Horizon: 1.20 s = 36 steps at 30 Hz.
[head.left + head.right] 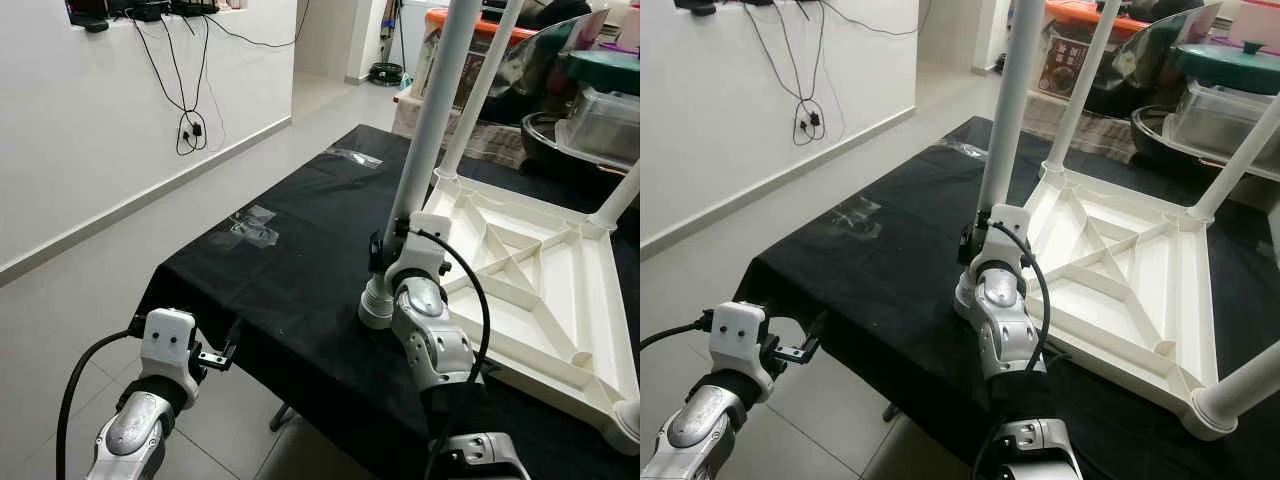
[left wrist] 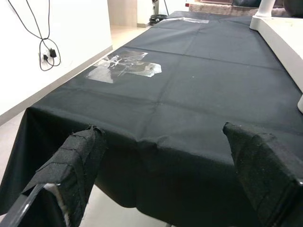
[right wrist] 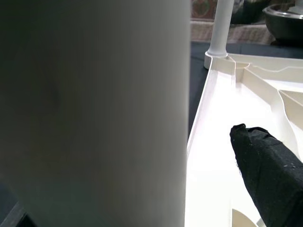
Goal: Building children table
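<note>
Bright even indoor light, sharp eye views, glare on tape patch (image 1: 245, 228), leg (image 3: 94, 113) blurred close-up

Matt black woven cloth (image 1: 300, 270) covers the bench, with glossy clear tape patches (image 1: 245, 228). The white ribbed plastic tabletop (image 1: 530, 290) and round white plastic leg (image 1: 430, 120) look smooth, faintly shiny.

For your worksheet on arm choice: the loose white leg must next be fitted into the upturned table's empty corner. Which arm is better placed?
Right. Its end effector is already open around the loose leg standing upright beside the upturned tabletop. The left end effector hovers open off the black-covered table's near edge, holding nothing.
</note>
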{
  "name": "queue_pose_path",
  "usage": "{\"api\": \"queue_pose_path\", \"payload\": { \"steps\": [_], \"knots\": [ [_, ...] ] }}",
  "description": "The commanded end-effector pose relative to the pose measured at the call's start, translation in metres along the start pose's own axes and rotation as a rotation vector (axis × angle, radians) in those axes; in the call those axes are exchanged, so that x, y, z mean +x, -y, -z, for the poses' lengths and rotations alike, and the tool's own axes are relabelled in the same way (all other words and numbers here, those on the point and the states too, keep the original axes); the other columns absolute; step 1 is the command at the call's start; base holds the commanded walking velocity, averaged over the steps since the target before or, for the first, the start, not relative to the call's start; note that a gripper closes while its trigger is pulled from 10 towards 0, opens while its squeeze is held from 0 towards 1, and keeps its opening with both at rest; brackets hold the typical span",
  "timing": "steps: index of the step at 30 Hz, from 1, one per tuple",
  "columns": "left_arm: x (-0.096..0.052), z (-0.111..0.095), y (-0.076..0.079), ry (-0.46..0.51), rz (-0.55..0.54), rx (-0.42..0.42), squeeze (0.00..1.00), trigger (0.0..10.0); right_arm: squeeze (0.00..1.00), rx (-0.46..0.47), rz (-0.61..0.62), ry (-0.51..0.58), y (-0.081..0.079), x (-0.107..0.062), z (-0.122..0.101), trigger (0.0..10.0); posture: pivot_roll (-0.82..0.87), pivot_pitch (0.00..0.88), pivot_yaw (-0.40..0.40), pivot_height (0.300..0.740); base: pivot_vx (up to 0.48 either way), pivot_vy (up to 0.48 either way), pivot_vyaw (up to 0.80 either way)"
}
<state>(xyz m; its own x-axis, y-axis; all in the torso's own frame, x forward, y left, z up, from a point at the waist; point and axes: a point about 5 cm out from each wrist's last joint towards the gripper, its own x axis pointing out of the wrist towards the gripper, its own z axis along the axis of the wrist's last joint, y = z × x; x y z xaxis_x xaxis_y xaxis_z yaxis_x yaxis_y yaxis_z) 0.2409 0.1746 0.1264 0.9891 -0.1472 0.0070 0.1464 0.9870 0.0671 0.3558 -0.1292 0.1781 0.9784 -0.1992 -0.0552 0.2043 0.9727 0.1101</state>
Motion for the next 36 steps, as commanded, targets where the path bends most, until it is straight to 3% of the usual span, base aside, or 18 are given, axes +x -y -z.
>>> {"api": "queue_pose_path", "payload": {
  "steps": [1, 13, 14, 15, 17, 18, 28, 36],
  "knots": [
    [0.001, 0.003, 0.001, -0.006, 0.010, -0.008, 0.00, 10.0, 1.00, 0.011, 0.009, 0.017, 0.004, 0.002, -0.008, 10.0, 0.08, 0.000, -0.090, 0.740, 0.000, 0.000, 0.00],
    [0.002, 0.003, 0.002, -0.006, 0.015, -0.008, 0.00, 10.0, 1.00, 0.020, -0.001, 0.083, 0.011, 0.016, -0.038, 10.0, 0.08, 0.000, -0.093, 0.740, 0.000, 0.000, 0.00],
    [0.002, 0.003, 0.002, -0.005, 0.015, -0.008, 0.00, 10.0, 0.62, 0.017, 0.002, 0.094, 0.013, 0.019, -0.044, 10.0, 0.08, 0.000, -0.094, 0.740, 0.000, 0.000, 0.00],
    [0.002, 0.003, 0.003, -0.005, 0.014, -0.008, 0.00, 10.0, 0.18, 0.018, 0.000, 0.099, 0.013, 0.020, -0.046, 10.0, 0.08, 0.000, -0.096, 0.740, 0.000, 0.000, 0.00],
    [0.002, 0.003, 0.003, -0.005, 0.014, -0.008, 0.00, 10.0, 0.14, 0.019, -0.001, 0.103, 0.013, 0.021, -0.048, 10.0, 0.08, 0.000, -0.096, 0.740, 0.000, 0.000, 0.00],
    [0.002, 0.003, 0.003, -0.005, 0.015, -0.009, 0.00, 10.0, 0.00, 0.021, -0.001, 0.106, 0.013, 0.021, -0.050, 10.0, 0.08, 0.000, -0.096, 0.740, 0.000, 0.000, 0.00],
    [0.002, 0.003, 0.005, -0.006, 0.022, -0.009, 0.00, 10.0, 0.00, 0.035, -0.055, 0.117, 0.010, 0.024, -0.057, 10.0, 0.08, 0.000, -0.094, 0.740, 0.000, 0.000, 0.00],
    [0.003, 0.003, 0.006, -0.007, 0.031, -0.010, 0.00, 10.0, 0.00, 0.026, -0.205, 0.130, 0.002, 0.031, -0.071, 10.0, 0.08, 0.000, -0.095, 0.740, 0.000, 0.000, 0.00]
  ]
}}
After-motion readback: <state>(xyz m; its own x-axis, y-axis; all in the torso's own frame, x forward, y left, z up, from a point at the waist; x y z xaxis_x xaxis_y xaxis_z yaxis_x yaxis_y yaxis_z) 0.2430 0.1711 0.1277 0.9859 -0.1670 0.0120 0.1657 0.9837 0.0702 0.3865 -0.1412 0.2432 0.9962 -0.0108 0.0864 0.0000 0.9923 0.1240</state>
